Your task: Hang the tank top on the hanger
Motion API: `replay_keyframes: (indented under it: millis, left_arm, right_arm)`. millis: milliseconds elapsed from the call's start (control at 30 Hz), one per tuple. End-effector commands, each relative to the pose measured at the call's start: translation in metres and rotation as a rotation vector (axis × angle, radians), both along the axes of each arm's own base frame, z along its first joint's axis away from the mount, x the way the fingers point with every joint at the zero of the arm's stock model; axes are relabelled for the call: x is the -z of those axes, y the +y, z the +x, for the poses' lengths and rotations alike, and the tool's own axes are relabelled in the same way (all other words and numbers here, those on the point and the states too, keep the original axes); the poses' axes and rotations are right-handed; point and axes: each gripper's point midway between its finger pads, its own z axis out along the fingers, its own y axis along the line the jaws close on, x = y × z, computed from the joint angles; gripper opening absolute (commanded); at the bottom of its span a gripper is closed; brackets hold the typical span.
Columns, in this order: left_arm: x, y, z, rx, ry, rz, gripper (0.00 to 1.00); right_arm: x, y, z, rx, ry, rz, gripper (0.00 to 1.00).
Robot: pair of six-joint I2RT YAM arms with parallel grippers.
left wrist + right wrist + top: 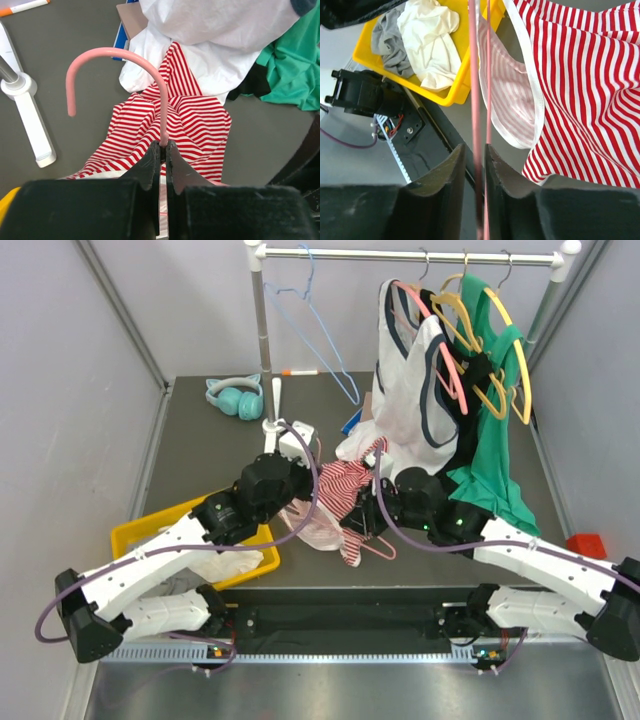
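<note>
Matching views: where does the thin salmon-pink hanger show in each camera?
Top external: the hanger is at centre, one corner sticking out at the lower right of the striped tank top.
Left wrist: centre, with the hanger hook arcing up-left and its neck pinched by the left gripper.
Right wrist: the hanger wires run vertically between the right gripper fingers.
Shared landmark: the striped tank top.

Pink hanger [163, 100] neck pinched tight between left jaws, hook arching over striped tank top [200, 125]
</note>
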Motion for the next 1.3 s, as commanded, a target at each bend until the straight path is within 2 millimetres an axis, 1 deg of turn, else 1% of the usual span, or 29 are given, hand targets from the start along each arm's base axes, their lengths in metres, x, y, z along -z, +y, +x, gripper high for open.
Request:
replay_keyframes:
  millis: [0,67,100,133,200,233,300,333,400,433,467,567,600,667,700,733,767,800,867,900,967,1000,1067,1100,1133,1167,1200,1233,1267]
  left_arm:
    - [-0.003,0.014,0.002,-0.038,-0.056,0.051,0.00]
    - [0.000,0.019,0.001,-0.045,-0.067,0.074,0.00]
    - [0.001,0.020,0.001,-0.050,-0.070,0.081,0.00]
    - [0.003,0.024,0.002,-0.062,-0.074,0.094,0.00]
    - [0.006,0.028,0.002,-0.070,-0.081,0.130,0.00]
    - [0.006,0.032,0.005,-0.095,-0.089,0.148,0.00]
    - [0.007,0.037,0.007,-0.113,-0.099,0.187,0.00]
    - [0.007,0.040,0.008,-0.124,-0.103,0.200,0.00]
    - [0.007,0.047,0.011,-0.156,-0.120,0.230,0.00]
    - [0.005,0.050,0.012,-0.167,-0.125,0.235,0.00]
    - [0.005,0.054,0.013,-0.191,-0.130,0.243,0.00]
    - [0.000,0.057,0.014,-0.207,-0.137,0.225,0.00]
    - [0.000,0.057,0.013,-0.209,-0.137,0.221,0.00]
    - [-0.004,0.058,0.012,-0.214,-0.143,0.193,0.00]
    - [-0.005,0.058,0.011,-0.209,-0.145,0.188,0.00]
    - [-0.008,0.060,0.009,-0.210,-0.150,0.177,0.00]
    - [-0.008,0.062,0.008,-0.209,-0.153,0.180,0.00]
    - [-0.009,0.064,0.008,-0.210,-0.158,0.178,0.00]
    - [-0.008,0.071,0.006,-0.224,-0.161,0.192,0.00]
    - [-0.008,0.074,0.005,-0.232,-0.162,0.194,0.00]
    - [-0.010,0.081,0.004,-0.260,-0.159,0.198,0.00]
    - [-0.011,0.083,0.004,-0.268,-0.154,0.200,0.00]
    - [-0.014,0.085,0.005,-0.296,-0.139,0.187,0.00]
    - [-0.013,0.085,0.005,-0.300,-0.129,0.187,0.00]
    - [-0.015,0.084,0.005,-0.299,-0.129,0.178,0.00]
    - [-0.016,0.082,0.004,-0.288,-0.128,0.169,0.00]
    - [-0.016,0.080,0.004,-0.283,-0.129,0.163,0.00]
    - [-0.019,0.079,0.003,-0.279,-0.134,0.147,0.00]
    - [-0.019,0.078,0.003,-0.269,-0.133,0.141,0.00]
  right_arm:
    - [-0.021,0.014,0.009,0.000,-0.061,0.054,0.32]
    - [-0.020,0.014,0.011,0.003,-0.061,0.047,0.46]
    - [-0.021,0.014,0.011,0.007,-0.062,0.044,0.59]
    - [-0.018,0.013,0.012,0.010,-0.056,0.031,0.66]
    - [-0.020,0.009,0.014,0.034,-0.059,0.018,0.79]
    - [-0.016,0.004,0.014,0.044,-0.052,-0.009,0.84]
    - [-0.024,-0.006,0.015,0.082,-0.067,-0.018,0.89]
    - [-0.021,-0.013,0.013,0.095,-0.058,-0.044,0.93]
    - [-0.033,-0.027,0.013,0.138,-0.085,-0.034,0.96]
    - [-0.032,-0.034,0.009,0.144,-0.074,-0.047,0.97]
    - [-0.039,-0.043,0.010,0.175,-0.093,-0.036,0.97]
    - [-0.031,-0.059,0.006,0.217,-0.067,-0.050,0.98]
    - [-0.018,-0.062,0.004,0.220,-0.041,-0.068,0.97]
    - [-0.007,-0.064,0.000,0.239,0.012,-0.053,0.96]
    - [0.007,-0.068,-0.001,0.255,0.046,-0.064,0.94]
    - [0.009,-0.068,-0.001,0.280,0.082,-0.035,0.93]
    - [0.007,-0.070,-0.001,0.296,0.091,-0.004,0.93]
    - [0.016,-0.074,0.000,0.317,0.112,0.003,0.92]
    - [0.007,-0.076,0.001,0.345,0.116,0.078,0.91]
    - [0.015,-0.078,0.001,0.354,0.125,0.075,0.91]
    - [0.021,-0.079,0.000,0.351,0.119,0.082,0.89]
    - [0.036,-0.081,-0.003,0.351,0.135,0.053,0.88]
    - [0.048,-0.080,-0.003,0.362,0.158,0.055,0.85]
    - [0.065,-0.076,-0.011,0.330,0.196,0.047,0.83]
    - [0.061,-0.067,-0.009,0.325,0.200,0.101,0.82]
    - [0.067,-0.062,-0.011,0.313,0.215,0.105,0.81]
    - [0.075,-0.055,-0.017,0.282,0.228,0.102,0.79]
    - [0.069,-0.045,-0.016,0.267,0.220,0.142,0.78]
    - [0.083,-0.038,-0.017,0.259,0.240,0.105,0.78]
